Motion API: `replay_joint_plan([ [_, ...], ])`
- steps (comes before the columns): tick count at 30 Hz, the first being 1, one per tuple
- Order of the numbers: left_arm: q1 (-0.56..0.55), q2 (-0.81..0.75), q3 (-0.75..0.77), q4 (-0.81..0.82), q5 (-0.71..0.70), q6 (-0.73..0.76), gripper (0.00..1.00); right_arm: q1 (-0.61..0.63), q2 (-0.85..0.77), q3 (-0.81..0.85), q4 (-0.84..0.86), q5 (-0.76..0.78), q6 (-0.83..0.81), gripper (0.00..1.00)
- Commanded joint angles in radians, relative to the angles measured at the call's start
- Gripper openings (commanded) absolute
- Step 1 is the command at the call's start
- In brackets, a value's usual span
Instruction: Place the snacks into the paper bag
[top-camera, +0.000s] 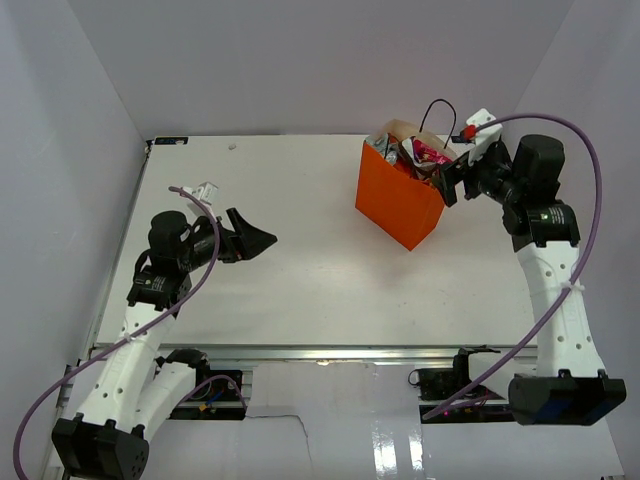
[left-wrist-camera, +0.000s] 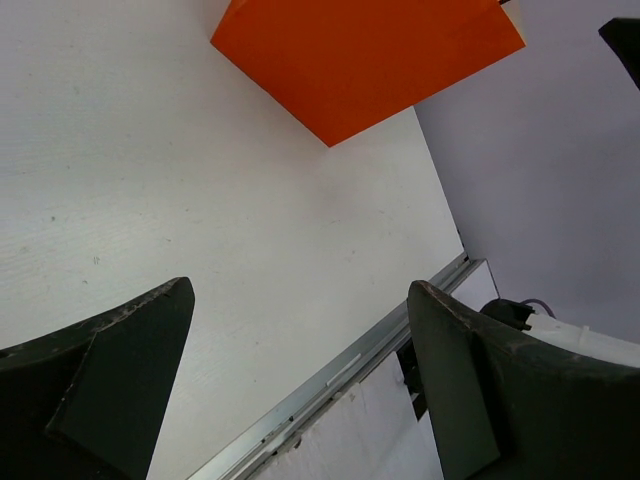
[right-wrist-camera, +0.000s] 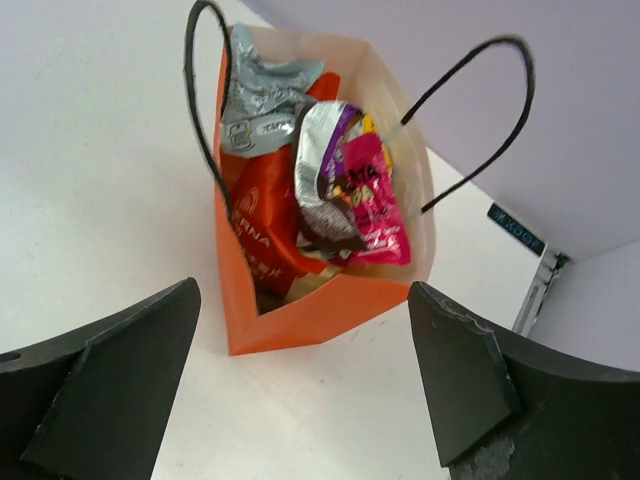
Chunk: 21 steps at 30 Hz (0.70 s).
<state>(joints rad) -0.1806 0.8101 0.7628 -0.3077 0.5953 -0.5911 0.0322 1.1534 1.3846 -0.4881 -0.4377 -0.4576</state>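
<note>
The orange paper bag (top-camera: 398, 205) stands upright at the back right of the table, its black cord handles (right-wrist-camera: 205, 90) raised. Snacks fill it: a red-orange chip bag (right-wrist-camera: 262, 230) with white lettering, a pink packet (right-wrist-camera: 376, 198) and crumpled silver foil (right-wrist-camera: 262, 95). My right gripper (top-camera: 447, 183) hovers just beside and above the bag's right rim, open and empty (right-wrist-camera: 305, 390). The left gripper (top-camera: 262, 242) hangs open over the table's left half, nothing between its fingers (left-wrist-camera: 300, 380). In the left wrist view the paper bag (left-wrist-camera: 360, 55) shows only as an orange wall far ahead.
White walls close in on the left, back and right. A metal rail (left-wrist-camera: 330, 375) runs along the table's near edge. A small white clip (top-camera: 205, 189) sits on the left arm's cable.
</note>
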Motion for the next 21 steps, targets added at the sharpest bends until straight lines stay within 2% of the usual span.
replay_joint_plan([
  [1,0.0,-0.018,0.043,-0.017,-0.031,0.025,0.98,-0.003,-0.084,-0.097,0.013,0.056,0.131,0.9],
  [7,0.0,-0.058,0.056,-0.028,-0.081,0.054,0.98,-0.009,-0.201,-0.272,0.017,0.155,0.307,0.9],
  [9,0.0,-0.068,0.064,-0.03,-0.091,0.068,0.98,-0.009,-0.231,-0.309,0.014,0.246,0.371,0.9],
  [13,-0.002,-0.063,0.096,-0.041,-0.101,0.08,0.98,-0.009,-0.25,-0.335,-0.024,0.37,0.412,0.9],
  [21,0.0,-0.061,0.099,-0.05,-0.098,0.08,0.98,-0.012,-0.276,-0.345,-0.029,0.425,0.416,0.9],
])
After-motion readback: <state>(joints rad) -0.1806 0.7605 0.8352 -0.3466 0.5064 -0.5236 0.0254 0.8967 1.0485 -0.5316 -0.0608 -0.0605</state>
